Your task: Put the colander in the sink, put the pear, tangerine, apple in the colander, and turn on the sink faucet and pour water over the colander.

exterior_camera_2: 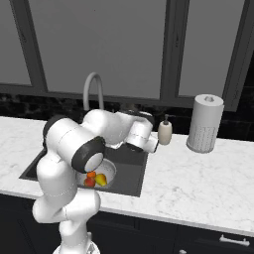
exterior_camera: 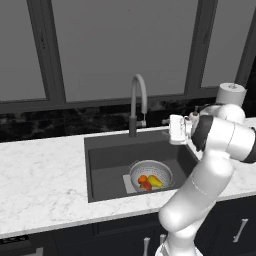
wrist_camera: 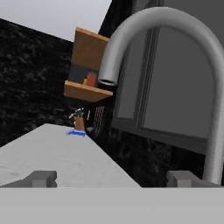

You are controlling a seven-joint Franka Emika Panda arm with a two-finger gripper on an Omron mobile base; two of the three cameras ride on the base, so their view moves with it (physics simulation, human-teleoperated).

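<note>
At centre frame the fruit sat in the colander (exterior_camera: 151, 174) in the sink (exterior_camera: 107, 165); the gripper (wrist_camera: 118, 177), wide open and empty, faced the faucet (exterior_camera: 138, 100), presumably to turn it on.

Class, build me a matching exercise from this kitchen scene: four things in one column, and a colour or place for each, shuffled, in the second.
Things:
1. colander
2. pear
3. paper towel roll
4. faucet

Descriptions:
A. yellow, lying in the colander
B. stands on the counter right of the sink
C. sits inside the sink
D. rises behind the sink, spout arched

Pairs: 1-C, 2-A, 3-B, 4-D
</note>
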